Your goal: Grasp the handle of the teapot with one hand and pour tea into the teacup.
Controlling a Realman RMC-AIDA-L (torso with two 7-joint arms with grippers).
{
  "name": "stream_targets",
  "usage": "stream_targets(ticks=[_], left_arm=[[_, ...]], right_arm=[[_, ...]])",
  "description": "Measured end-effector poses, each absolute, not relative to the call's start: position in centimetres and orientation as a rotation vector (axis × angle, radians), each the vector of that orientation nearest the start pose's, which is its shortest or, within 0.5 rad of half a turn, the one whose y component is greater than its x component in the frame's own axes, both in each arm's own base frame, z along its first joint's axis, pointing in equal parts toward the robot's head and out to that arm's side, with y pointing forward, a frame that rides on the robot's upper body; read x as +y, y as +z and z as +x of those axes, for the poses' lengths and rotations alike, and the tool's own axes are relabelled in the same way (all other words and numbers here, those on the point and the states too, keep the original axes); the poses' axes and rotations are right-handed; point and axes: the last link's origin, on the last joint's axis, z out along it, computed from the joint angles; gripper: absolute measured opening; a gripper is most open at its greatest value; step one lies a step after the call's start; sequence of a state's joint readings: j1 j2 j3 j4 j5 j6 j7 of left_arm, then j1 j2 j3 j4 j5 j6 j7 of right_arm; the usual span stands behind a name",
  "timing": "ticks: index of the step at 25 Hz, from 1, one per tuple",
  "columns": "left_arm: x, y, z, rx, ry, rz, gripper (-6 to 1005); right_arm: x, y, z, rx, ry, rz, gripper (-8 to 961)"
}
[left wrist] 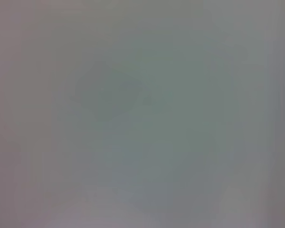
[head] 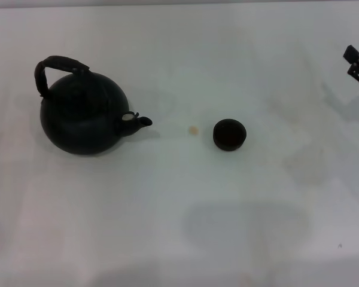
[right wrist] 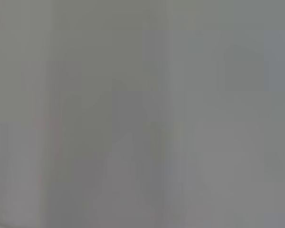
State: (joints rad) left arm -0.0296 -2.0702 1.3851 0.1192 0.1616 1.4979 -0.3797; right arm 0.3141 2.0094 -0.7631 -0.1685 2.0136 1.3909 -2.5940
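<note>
The round matte black teapot (head: 84, 116) stands on the white table at the left of the head view. Its short spout (head: 142, 121) points right, toward the teacup. The dark arched handle (head: 60, 64) rises over its top, tilted to the left. The small dark teacup (head: 230, 134) sits upright near the middle, a short gap right of the spout. Only a black part of my right gripper (head: 356, 63) shows, at the far right edge and well away from both. My left gripper is out of view. Both wrist views show only a blank grey surface.
The white table (head: 179, 227) stretches across the whole head view. A small yellowish spot (head: 193, 129) lies on it between the spout and the cup. A soft shadow falls on the near middle of the table.
</note>
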Motion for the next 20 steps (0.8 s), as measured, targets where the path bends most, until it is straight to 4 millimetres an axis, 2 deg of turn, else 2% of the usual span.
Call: stream_targets(ticks=[3, 6, 12, 17, 20], left_arm=[[18.1, 3.8, -40.2, -0.590, -0.737, -1.391, 837], [18.7, 4.4, -40.2, -0.578, -0.740, -1.360, 835], [20.1, 4.9, -39.8, -0.543, -0.752, -1.382, 835], [20.5, 4.7, -39.5, -0.542, -0.763, -1.377, 835], [20.9, 4.4, -39.3, -0.520, -0.747, -1.389, 834]], right_arm=[[27.5, 1.9, 35.0, 0.475, 0.866, -1.892, 858], [26.7, 1.3, 35.3, 0.539, 0.890, -1.860, 858], [26.2, 0.9, 35.0, 0.584, 0.945, -1.876, 857], [26.9, 2.0, 33.1, 0.505, 1.054, -2.000, 857], [27.7, 2.0, 31.4, 0.445, 1.073, -2.156, 857]])
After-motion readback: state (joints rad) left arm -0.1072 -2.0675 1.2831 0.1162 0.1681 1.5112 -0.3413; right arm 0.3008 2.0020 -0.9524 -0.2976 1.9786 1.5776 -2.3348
